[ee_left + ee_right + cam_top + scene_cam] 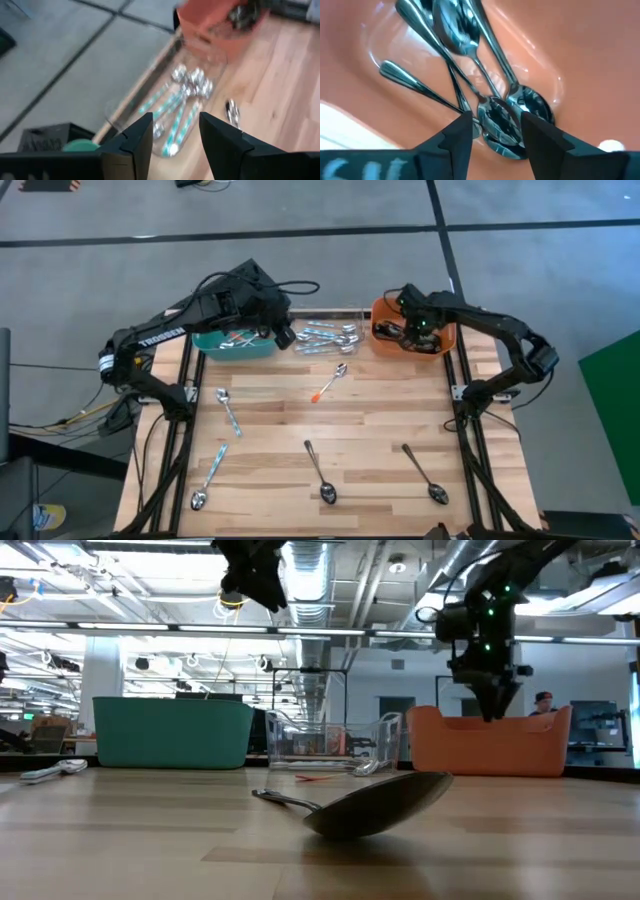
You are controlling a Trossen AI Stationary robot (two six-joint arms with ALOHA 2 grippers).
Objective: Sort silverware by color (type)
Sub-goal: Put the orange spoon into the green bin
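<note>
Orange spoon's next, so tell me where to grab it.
Grip the orange-handled spoon mid-handle, coming straight down from above. It lies flat and alone on the table, slanted, bowl toward the bins, so turn the gripper's fingers across the thin handle.

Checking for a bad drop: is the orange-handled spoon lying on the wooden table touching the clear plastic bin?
Apart. The high view shows bare wood between the orange-handled spoon and the clear plastic bin.

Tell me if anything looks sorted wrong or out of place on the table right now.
The bins and their contents do not match in colour: the orange bin holds dark-handled spoons, and the teal-handled spoons lie in the clear bin rather than the teal bin. One orange-handled spoon lies loose on the table.
</note>
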